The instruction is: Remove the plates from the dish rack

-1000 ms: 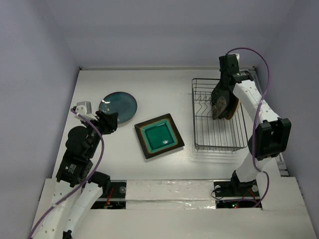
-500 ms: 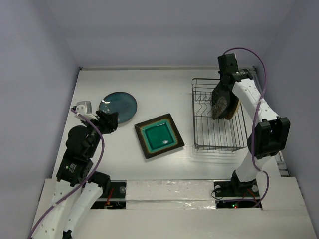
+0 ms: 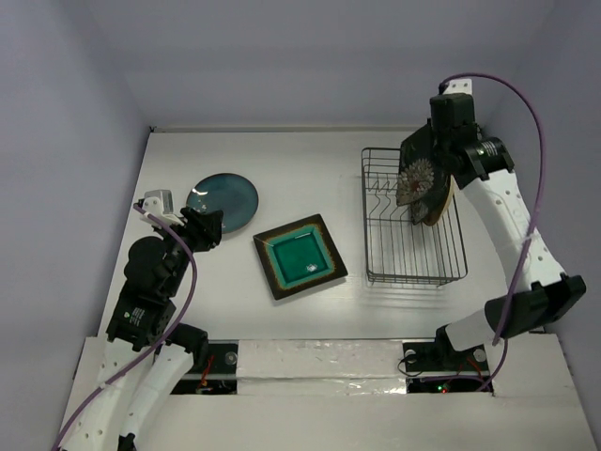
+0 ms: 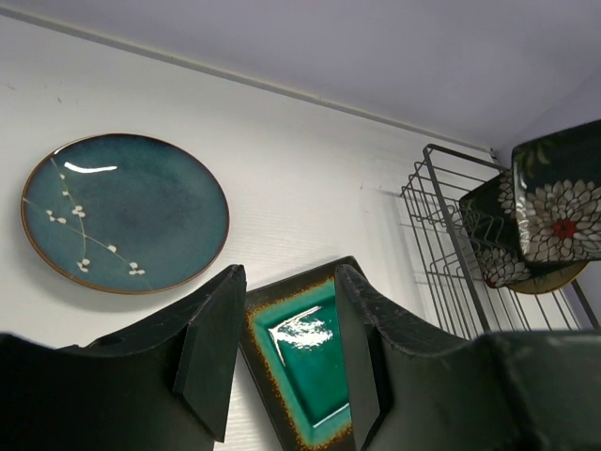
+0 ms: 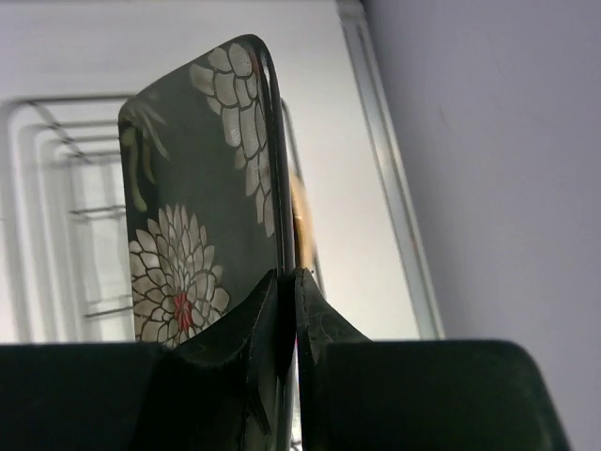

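My right gripper (image 3: 424,169) is shut on the rim of the black square plate with white flowers (image 3: 414,181) and holds it on edge, lifted above the silver wire dish rack (image 3: 413,246). In the right wrist view the plate (image 5: 202,197) stands between my fingertips (image 5: 289,282). The round tan plate (image 3: 441,199) stands in the rack just behind it. The round teal plate (image 3: 223,203) and the dark square plate with teal centre (image 3: 300,256) lie flat on the table. My left gripper (image 3: 208,230) is open and empty next to the teal plate.
The white table (image 3: 310,160) is walled on the left, back and right. The rack stands close to the right wall. A purple cable (image 3: 531,122) loops above the right arm.
My right gripper has risen with the flowered plate, lifting it up out of the rack. The left arm has not moved.
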Robot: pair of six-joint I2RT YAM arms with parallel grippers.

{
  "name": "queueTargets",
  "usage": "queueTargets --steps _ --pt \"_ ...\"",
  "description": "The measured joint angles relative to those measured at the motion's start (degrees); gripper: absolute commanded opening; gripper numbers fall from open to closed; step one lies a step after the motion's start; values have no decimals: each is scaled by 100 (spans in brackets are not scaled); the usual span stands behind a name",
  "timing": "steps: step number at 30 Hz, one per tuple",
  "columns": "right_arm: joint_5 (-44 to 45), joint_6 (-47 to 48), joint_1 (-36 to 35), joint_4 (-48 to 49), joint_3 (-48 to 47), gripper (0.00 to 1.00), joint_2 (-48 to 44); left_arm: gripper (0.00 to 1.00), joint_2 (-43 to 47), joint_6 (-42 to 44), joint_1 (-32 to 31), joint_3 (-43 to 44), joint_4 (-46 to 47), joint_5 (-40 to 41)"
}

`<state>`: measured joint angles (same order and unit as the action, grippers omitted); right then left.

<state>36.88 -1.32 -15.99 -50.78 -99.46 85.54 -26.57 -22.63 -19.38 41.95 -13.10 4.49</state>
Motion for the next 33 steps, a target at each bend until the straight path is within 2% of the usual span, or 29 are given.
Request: queueTargets --steps 3,7,12,15,22,27,33 --pt "-160 -96 -184 70 -46 0 -352 40 0 0 0 0 0 0" --pt "-894 -282 -238 181 26 0 -938 40 0 0 0 0 2 0" --pt "-2240 -734 -337 1045 922 0 -1895 40 0 0 0 0 2 0" --pt "-3071 -1137 -599 1882 1751 0 -2114 40 2 0 42 0 0 0" --pt "-4806 -2236 -1460 3515 3287 0 -1255 40 11 2 79 0 0 2" --pt "-5171 -2684 -1790 4076 3799 0 -761 40 46 4 114 0 0 2" --pt "-5213 -3021 -1818 4846 4094 0 -466 41 55 7 114 0 -2 11"
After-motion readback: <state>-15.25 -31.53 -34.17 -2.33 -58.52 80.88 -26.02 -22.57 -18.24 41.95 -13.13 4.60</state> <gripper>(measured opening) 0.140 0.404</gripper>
